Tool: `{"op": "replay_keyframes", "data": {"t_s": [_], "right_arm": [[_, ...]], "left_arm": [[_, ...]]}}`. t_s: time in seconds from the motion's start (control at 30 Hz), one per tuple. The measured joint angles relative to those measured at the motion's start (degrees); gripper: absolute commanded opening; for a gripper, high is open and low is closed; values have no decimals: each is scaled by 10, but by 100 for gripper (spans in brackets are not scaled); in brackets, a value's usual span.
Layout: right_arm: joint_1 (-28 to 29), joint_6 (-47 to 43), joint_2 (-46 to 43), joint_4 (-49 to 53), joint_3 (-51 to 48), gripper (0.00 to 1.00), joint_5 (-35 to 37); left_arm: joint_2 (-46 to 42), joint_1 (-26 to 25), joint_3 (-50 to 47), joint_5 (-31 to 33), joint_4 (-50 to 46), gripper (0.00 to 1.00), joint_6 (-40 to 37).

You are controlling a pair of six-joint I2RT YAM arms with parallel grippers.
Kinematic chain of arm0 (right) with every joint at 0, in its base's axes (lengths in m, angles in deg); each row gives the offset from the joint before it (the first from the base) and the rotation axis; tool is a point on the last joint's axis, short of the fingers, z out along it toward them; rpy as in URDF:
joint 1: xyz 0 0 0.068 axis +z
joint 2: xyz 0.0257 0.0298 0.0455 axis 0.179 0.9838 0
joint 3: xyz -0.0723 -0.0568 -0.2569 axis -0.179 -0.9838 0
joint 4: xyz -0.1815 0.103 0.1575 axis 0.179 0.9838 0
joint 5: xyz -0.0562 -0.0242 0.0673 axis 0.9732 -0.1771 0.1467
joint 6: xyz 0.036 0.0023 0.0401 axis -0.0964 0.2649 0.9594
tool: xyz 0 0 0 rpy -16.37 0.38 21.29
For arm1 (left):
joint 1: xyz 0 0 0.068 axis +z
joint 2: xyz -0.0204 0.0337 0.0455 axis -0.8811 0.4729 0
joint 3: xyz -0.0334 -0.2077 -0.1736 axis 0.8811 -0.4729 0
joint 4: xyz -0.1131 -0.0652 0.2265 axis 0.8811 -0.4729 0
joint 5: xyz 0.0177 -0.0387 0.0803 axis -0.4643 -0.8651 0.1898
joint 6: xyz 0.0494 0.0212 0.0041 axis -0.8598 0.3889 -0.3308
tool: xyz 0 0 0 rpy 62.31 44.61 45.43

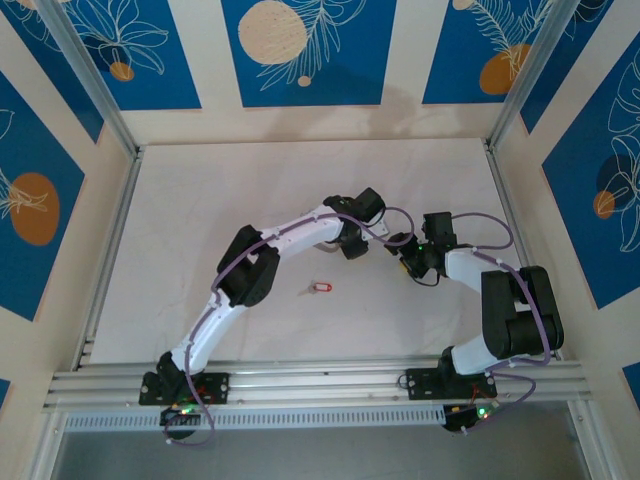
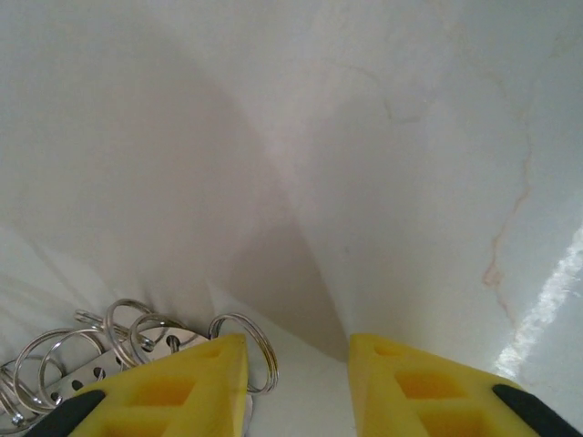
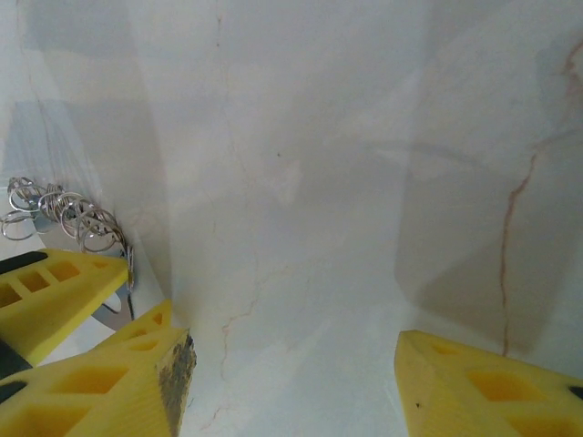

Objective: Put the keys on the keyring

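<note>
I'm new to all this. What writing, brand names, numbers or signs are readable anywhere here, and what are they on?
No readable text in any view.
Red key: too small to tell whether it carries any marking.
Blue wall panels: leaf and circle patterns, no words.
Keyring and yellow fingers: no marks visible.

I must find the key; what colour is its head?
Red; the key shows best in the top view.

Place: a robot lab test cell.
Frame: aluminium rails (image 1: 320,380) box in a bare white tabletop (image 1: 300,180).
Machines: two white arms (image 1: 250,270) bolted along the front rail.
Backdrop: blue printed panels (image 1: 300,50) all round.
</note>
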Motion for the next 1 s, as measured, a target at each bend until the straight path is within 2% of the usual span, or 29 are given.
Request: {"op": "replay_keyframes", "data": {"t_s": [0.5,0.7,0.9,1.0], "right_arm": [[3,0,0,0,0,61,0],[3,-4,0,0,0,61,0],[3,-6,-1,0,0,61,0],[3,-9,-1,0,0,61,0]], "left_arm": [[5,0,10,40,9,27,-10],[8,0,13,44,10,17,-15],[12,0,18,49,11,2,-15],[12,0,22,50,16,0,-15]]}}
